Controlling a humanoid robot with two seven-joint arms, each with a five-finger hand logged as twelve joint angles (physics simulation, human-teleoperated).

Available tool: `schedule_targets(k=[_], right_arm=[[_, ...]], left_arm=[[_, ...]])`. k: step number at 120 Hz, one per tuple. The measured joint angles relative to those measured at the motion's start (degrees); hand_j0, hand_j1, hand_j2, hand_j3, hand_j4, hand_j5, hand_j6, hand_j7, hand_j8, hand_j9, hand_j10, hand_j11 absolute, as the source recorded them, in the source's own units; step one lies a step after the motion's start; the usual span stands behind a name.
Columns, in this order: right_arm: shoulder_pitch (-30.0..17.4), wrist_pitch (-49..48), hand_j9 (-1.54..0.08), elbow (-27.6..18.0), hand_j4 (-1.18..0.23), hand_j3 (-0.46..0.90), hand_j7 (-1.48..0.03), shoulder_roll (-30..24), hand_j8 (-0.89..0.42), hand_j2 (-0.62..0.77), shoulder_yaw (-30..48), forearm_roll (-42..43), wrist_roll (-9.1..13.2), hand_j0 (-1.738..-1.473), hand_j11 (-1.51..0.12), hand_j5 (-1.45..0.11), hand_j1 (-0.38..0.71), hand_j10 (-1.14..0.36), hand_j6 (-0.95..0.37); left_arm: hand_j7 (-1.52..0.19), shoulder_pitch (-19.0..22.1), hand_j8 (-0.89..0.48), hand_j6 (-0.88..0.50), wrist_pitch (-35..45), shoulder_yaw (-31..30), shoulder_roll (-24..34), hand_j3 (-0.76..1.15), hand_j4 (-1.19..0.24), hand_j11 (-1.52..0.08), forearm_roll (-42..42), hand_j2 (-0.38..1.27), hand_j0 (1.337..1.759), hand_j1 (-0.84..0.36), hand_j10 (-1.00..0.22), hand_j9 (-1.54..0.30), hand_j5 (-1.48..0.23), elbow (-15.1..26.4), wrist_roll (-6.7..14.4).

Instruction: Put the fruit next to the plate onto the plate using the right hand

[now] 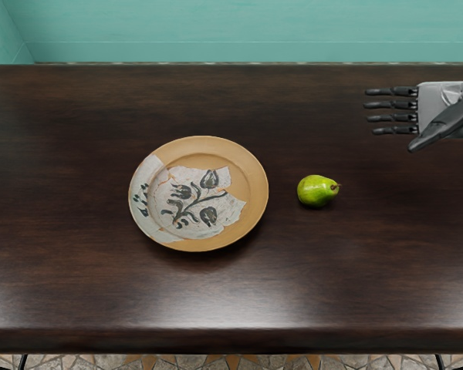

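Note:
A green pear (318, 190) lies on its side on the dark wooden table (77, 285), a short way to the right of the plate. The plate (198, 193) is orange-brown with a white patch and a dark flower drawing, and nothing lies on it. My right hand (417, 114) comes in from the right edge at the far right of the table, behind and to the right of the pear. Its fingers are stretched out straight toward the left and hold nothing. The left arm does not show.
The table's front edge runs along the bottom of the view, with tiled floor below it. A teal wall stands behind the table's far edge.

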State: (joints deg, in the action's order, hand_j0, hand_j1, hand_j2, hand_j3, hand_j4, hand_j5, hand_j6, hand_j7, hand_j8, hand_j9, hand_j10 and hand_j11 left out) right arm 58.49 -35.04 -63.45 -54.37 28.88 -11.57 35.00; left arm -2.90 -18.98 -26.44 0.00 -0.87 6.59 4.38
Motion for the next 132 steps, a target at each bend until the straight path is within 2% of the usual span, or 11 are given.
schedule_targets(k=[30,53,92,109,132], right_arm=[[0.93,0.00,-0.04,0.00,-0.03,0.00,-0.04,0.35,-0.03,-0.01,-0.01,0.44,0.00,-1.658,-0.04,-0.04,-0.31,-0.03,-0.03],[4.12,0.00,-0.04,-0.45,-0.03,0.00,-0.04,4.51,-0.03,-0.01,-0.55,5.49,0.00,-1.658,-0.04,-0.04,-0.31,-0.03,-0.03],[18.37,0.02,-0.05,-10.45,-0.03,0.00,-0.05,9.92,-0.03,-0.01,-16.09,13.19,0.00,-1.658,-0.05,-0.05,-0.31,-0.03,-0.03],[21.26,0.67,-0.07,-12.92,-0.05,0.00,-0.07,10.77,-0.05,-0.01,-19.95,14.77,0.00,-1.658,-0.07,-0.07,-0.28,-0.05,-0.05],[23.37,7.37,-0.08,-14.35,-0.06,0.00,-0.08,10.85,-0.06,-0.01,-23.32,19.41,0.00,-1.658,-0.08,-0.08,-0.28,-0.06,-0.06]], left_arm=[[0.00,0.00,0.00,0.00,0.00,0.00,0.00,0.00,0.00,0.00,0.00,0.00,1.658,0.35,0.00,0.00,0.00,0.00,-0.01],[0.00,0.00,0.00,0.00,0.00,0.04,0.00,0.00,0.00,0.00,0.00,0.00,1.658,0.35,0.00,0.00,0.00,0.00,-0.01],[0.00,0.03,0.00,0.00,0.00,0.07,0.00,0.00,0.00,0.00,0.00,0.00,1.658,0.35,0.00,0.00,0.00,0.00,0.00],[0.00,0.06,0.00,0.00,0.00,0.06,0.00,0.00,0.00,0.00,0.00,0.00,1.658,0.35,0.00,0.00,0.00,0.00,0.01],[0.00,0.03,0.00,0.00,0.00,0.06,0.00,0.00,0.00,0.00,0.00,0.00,1.658,0.35,0.00,0.00,0.00,0.00,-0.01]])
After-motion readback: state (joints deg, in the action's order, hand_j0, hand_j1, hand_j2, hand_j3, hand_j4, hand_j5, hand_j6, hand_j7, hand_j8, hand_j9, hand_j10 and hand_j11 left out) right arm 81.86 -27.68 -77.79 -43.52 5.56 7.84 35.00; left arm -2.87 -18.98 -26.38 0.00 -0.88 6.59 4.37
